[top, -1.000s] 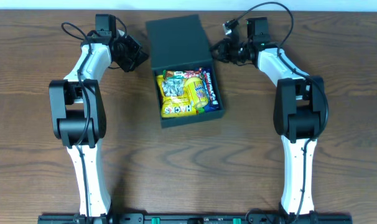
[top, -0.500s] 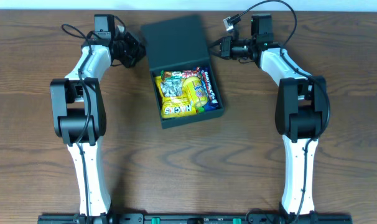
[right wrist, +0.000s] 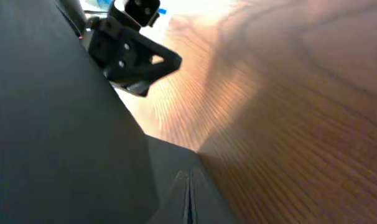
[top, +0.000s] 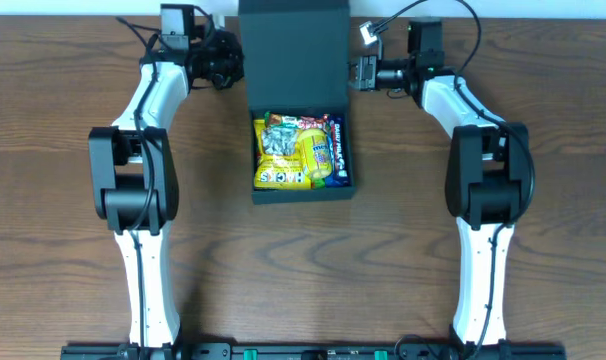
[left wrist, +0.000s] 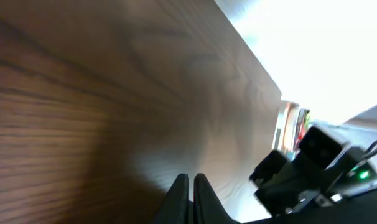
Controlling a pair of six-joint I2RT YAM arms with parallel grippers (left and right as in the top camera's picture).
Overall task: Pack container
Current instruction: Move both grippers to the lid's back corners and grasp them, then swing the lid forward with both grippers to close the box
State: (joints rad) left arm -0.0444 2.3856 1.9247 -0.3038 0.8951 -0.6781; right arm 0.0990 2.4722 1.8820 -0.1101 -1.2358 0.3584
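Note:
The dark teal container [top: 301,192] lies open at the far middle of the table, with snack packets [top: 295,150] inside. Its flap lid [top: 293,50] is folded back toward the far edge. My left gripper [top: 234,68] is shut and empty, its tip against the lid's left edge. My right gripper [top: 353,75] is shut and empty, at the lid's right edge. In the left wrist view the shut fingers [left wrist: 190,186] hover over wood. In the right wrist view the shut fingers [right wrist: 190,186] lie beside the dark lid [right wrist: 51,124].
Brown wooden table [top: 383,260] all round the box. The table's far edge and a white wall are just behind the lid. Cables hang from both wrists. The left arm's gripper [right wrist: 132,50] shows in the right wrist view, the right arm's wrist [left wrist: 319,168] in the left one.
The container has turned square to the table and its lid now reaches farther back. Both grippers have moved farther back, staying at the lid's two sides.

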